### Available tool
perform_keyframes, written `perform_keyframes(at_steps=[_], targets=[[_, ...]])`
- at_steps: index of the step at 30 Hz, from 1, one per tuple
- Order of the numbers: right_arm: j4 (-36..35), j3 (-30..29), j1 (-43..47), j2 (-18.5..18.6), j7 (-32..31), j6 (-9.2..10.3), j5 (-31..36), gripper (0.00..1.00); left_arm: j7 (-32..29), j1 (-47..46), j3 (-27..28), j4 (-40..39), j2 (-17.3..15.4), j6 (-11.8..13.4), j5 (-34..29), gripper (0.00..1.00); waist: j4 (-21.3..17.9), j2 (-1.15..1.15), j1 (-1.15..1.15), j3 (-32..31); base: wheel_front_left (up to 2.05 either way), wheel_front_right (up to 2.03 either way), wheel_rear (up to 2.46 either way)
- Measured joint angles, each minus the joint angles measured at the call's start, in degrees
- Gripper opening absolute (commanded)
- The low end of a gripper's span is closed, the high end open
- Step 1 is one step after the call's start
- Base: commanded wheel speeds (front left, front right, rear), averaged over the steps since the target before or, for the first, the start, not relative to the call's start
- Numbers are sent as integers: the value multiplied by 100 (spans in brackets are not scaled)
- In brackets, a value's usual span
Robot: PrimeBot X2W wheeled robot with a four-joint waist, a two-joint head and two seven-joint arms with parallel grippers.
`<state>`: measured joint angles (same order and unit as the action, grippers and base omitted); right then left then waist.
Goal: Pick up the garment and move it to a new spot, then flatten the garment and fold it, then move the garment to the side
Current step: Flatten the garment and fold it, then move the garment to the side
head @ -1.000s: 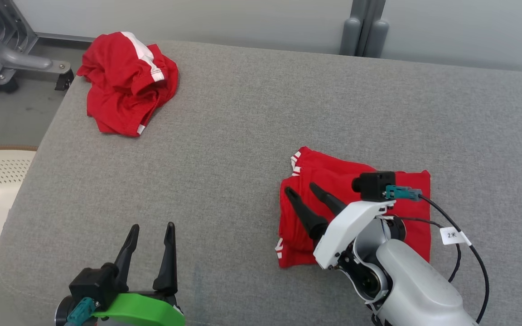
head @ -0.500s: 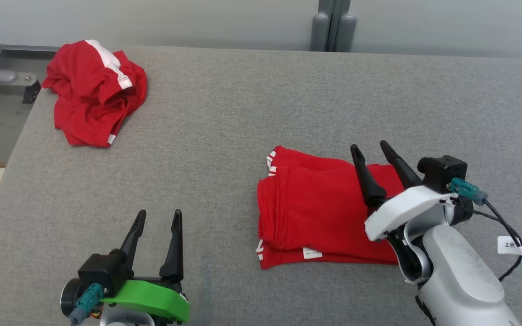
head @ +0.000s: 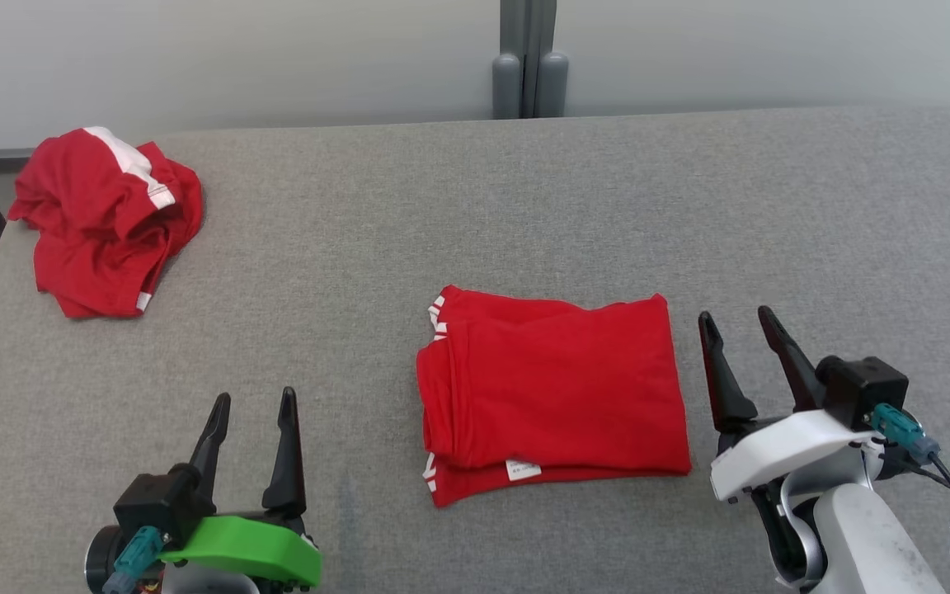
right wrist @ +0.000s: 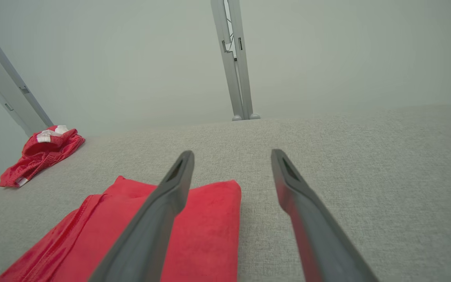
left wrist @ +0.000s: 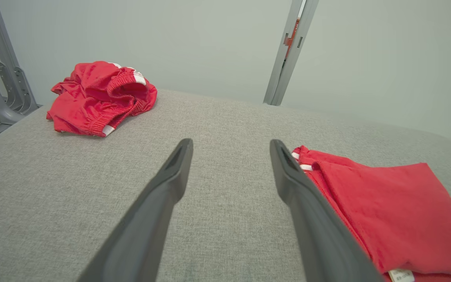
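1. While it sits at the lower left of the head view, the left gripper point(head: 255, 396) holds its two dark fingers spread apart with nothing between them, pointing up the frame over the bare grey padded surface point(head: 359, 247).
2. At the lower right of the same view, the right gripper point(head: 734, 315) also has its fingers spread wide and empty. It stands just beside the right edge of the folded garment point(head: 553, 388), with a narrow strip of grey showing between them.
3. The folded garment is red and lies flat at the lower centre of the frame, between the two grippers and nearer the right one. It forms a tidy layered rectangle, with white trim showing at its left edge and a small white label point(head: 522, 469) at its near edge.
4. In the left wrist view this garment fills the lower right corner; in the right wrist view it fills the lower left.
5. Further back, at the upper left of the head view, a crumpled garment point(head: 104, 219), red with a white band, lies bunched near the surface's far left corner, well apart from the folded one.
6. Beyond the far edge, at top centre, a grey metal post point(head: 524, 58) rises against a pale wall point(head: 236, 58).
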<state>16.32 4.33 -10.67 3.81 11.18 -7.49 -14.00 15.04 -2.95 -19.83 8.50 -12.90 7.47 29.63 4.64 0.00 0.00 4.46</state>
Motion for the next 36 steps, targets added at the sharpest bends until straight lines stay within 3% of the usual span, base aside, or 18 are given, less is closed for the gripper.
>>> perform_keyframes(at_steps=[13,27,36], targets=[[-44,0,339,-93,4,0,8,100,0,369,521,87,243,-237,-436,100,-322,0,0,-314,0,0,0],[71,52,336,-94,20,0,-1,100,1,418,817,153,443,-435,-679,100,-330,0,0,-317,0,0,0],[230,-80,220,-91,-689,0,118,100,1,407,879,172,520,-548,-837,100,-237,0,0,-198,0,0,0]])
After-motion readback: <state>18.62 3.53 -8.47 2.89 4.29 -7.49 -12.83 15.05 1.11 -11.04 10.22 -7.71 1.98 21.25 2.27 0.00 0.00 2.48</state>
